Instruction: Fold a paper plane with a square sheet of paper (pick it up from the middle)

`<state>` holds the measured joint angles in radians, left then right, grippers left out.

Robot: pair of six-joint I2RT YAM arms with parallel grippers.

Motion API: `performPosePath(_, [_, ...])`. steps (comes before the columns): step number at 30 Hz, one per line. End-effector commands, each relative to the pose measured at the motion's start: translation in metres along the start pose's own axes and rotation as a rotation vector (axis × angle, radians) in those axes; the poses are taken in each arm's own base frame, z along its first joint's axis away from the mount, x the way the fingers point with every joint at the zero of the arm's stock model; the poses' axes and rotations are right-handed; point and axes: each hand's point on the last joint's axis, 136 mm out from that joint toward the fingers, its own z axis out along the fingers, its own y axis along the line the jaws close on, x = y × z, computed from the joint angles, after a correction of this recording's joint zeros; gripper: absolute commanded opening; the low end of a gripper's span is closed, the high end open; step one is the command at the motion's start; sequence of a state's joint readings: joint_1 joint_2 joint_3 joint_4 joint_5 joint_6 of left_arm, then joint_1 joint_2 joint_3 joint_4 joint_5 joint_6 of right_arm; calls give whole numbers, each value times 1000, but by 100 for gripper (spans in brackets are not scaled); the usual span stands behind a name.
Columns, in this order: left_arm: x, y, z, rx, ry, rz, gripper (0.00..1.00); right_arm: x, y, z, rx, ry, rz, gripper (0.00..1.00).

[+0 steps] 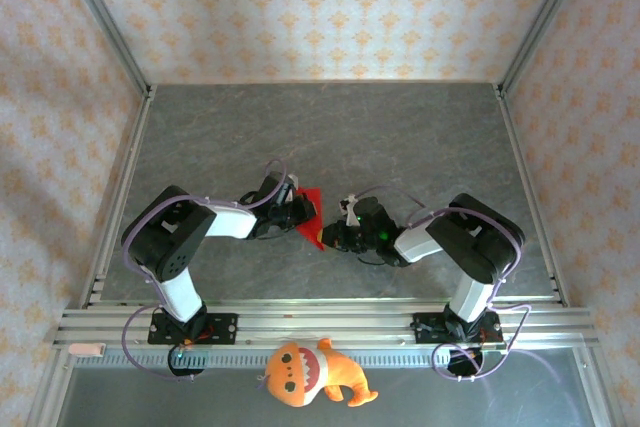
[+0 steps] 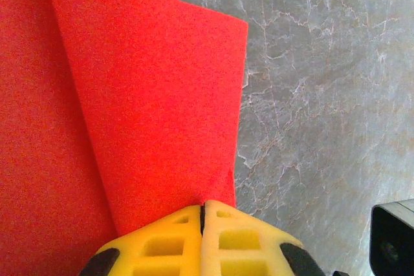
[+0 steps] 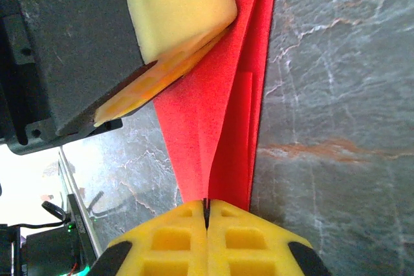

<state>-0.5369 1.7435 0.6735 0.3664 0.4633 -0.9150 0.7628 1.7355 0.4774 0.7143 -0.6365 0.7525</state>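
Note:
The square sheet of paper (image 1: pixel 312 215) is bright red and creased into a pointed, layered shape, held between the two arms at the table's middle. My left gripper (image 1: pixel 296 209) is shut on its left part; in the left wrist view the yellow fingertips (image 2: pixel 203 214) meet at the paper's (image 2: pixel 149 95) near edge, with folded layers spreading away. My right gripper (image 1: pixel 333 238) is shut on the pointed end; the right wrist view has the paper's (image 3: pixel 213 114) ridge running into the closed yellow jaws (image 3: pixel 207 208). The left gripper's finger (image 3: pixel 178 4) presses the far part.
The grey marble-patterned table (image 1: pixel 400 137) lies under the paper. An orange plush toy (image 1: pixel 310 372) with white teeth sits in front of the arm bases. Aluminium rails (image 1: pixel 320 319) edge the near side, and patterned walls enclose the other sides.

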Motion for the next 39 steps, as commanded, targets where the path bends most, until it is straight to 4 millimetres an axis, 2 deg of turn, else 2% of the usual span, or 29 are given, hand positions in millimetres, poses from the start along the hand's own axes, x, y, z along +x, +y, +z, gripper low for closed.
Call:
performPosePath(1, [19,43,7,-144,44,-25,0,30,-29,-4,108,99,76,10])
performPosePath(4, [19,43,7,-144,43,-27,0,27,-27,-7,124,94,64,14])
performPosePath(8, [19,43,6,-144,41,-28,0,29,-31,-9,156,108,58,14])
performPosePath(13, [18,42,6,-138,39,-30,0,41,-46,-8,195,151,99,2])
performPosePath(16, [18,41,5,-137,36,-31,0,41,-51,-11,229,145,105,0])
performPosePath(17, [18,41,5,-137,36,-32,0,41,-50,-12,232,143,105,1])
performPosePath(21, [17,40,5,-134,33,-35,0,39,-39,-15,210,145,107,13])
performPosePath(25, [17,38,5,-129,28,-41,0,41,-41,-16,226,161,108,13])
performPosePath(26, [18,38,5,-127,27,-40,0,43,-42,-16,233,169,108,12])
performPosePath(29, [19,39,6,-131,24,-43,0,47,-48,-16,257,191,107,1])
performPosePath(32, [20,40,5,-134,26,-47,0,47,-53,-18,294,191,101,0])
performPosePath(36, [20,40,4,-136,19,-49,0,42,-42,-21,271,183,94,14])
performPosePath(39, [20,42,4,-139,13,-57,0,44,-41,-21,273,200,90,15])
